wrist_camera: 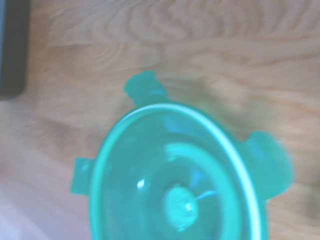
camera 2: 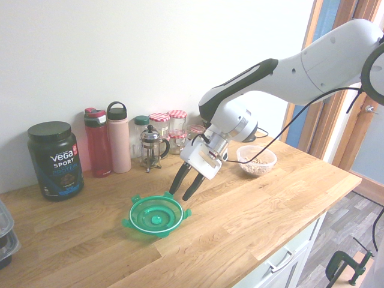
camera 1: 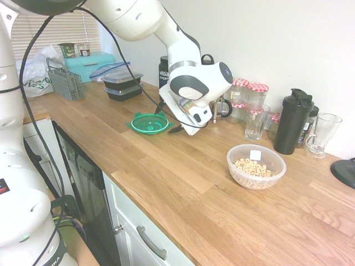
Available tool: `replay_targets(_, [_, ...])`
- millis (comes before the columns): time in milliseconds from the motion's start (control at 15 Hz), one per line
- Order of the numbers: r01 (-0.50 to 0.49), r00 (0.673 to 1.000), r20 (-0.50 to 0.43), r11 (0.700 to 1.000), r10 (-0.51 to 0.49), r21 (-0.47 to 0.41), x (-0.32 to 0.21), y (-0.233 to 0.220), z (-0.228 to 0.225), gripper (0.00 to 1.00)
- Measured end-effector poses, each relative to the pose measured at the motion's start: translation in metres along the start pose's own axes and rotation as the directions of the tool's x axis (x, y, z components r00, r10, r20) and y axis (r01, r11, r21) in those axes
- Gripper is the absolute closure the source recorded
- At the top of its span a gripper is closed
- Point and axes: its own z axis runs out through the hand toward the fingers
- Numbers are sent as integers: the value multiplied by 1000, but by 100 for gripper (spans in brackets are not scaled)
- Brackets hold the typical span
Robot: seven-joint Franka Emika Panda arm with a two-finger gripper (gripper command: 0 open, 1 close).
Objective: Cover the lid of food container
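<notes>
- Across the counter (camera 1: 183, 183) in the first exterior view, the green lid (camera 1: 150, 124) lies flat, just beside the jaws, at about their 9 o'clock. The jaws stand wide with nothing between them, probably so one can pass on each side of a tab or the rim. The food bowl (camera 1: 256, 172) sits well apart, toward 4 o'clock from the lid, its cereal (camera 1: 252, 167) uncovered; upright, it seems ready to be capped.
- From the second exterior view, the lid is at 8 o'clock from the jaws, which slant down toward it, likely for a grasp at its edge. The bowl is at 2 o'clock from the lid.
- Close up in the wrist view, the clip tabs (wrist_camera: 267, 165) splay outward, offering likely places to grip.
</notes>
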Motion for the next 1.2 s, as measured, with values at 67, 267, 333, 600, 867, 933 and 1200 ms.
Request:
replay_targets(67, [1, 1000, 2, 1000, -1, 7, 0, -2, 0, 0])
replay_targets(267, [-10, 1000, 21, 1000, 10, 22, -1, -4, 10, 0])
replay_targets(333, [-16, 1000, 28, 1000, 15, 24, 0, -4, 16, 0])
replay_targets(600, [-34, 998, 51, 999, 33, 20, 3, -2, 40, 0])
replay_targets(867, [-35, 997, 62, 999, 34, 15, -1, -7, 52, 100])
replay_targets(933, [-36, 997, 64, 999, 35, 15, -2, -8, 55, 100])
replay_targets(1200, [-38, 997, 64, 999, 37, 12, -4, -10, 60, 100])
